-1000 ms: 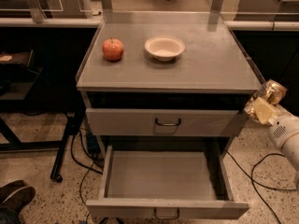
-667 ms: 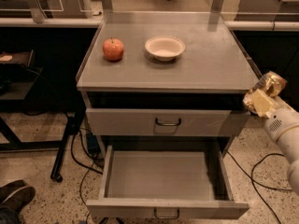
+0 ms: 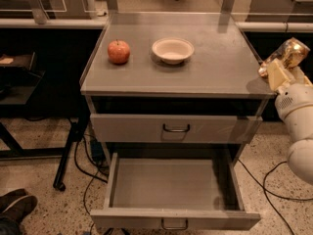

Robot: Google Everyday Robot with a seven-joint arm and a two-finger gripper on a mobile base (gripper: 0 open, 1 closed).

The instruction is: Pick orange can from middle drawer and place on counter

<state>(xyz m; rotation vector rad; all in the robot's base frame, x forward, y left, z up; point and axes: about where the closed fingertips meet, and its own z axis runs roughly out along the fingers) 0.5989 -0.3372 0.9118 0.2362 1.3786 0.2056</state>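
Observation:
The orange can [image 3: 288,54], shiny and golden, is held in my gripper [image 3: 279,67] at the right edge of the view, just off the right rim of the counter [image 3: 215,70] and a little above it. The gripper is shut on the can, with a cream finger [image 3: 275,74] against its side. The white arm runs down the right edge. The middle drawer [image 3: 173,187] is pulled wide open below and its inside shows nothing in it. The drawer above it [image 3: 176,128] is closed.
A red apple [image 3: 119,51] and a white bowl [image 3: 172,50] sit on the back half of the counter. Cables lie on the speckled floor on both sides of the cabinet. A dark table frame stands at the left, and a shoe [image 3: 14,207] at bottom left.
My gripper with the can has risen and moved slightly in, from beside the upper drawer front to a little above the counter's right rim. The drawer has stayed open.

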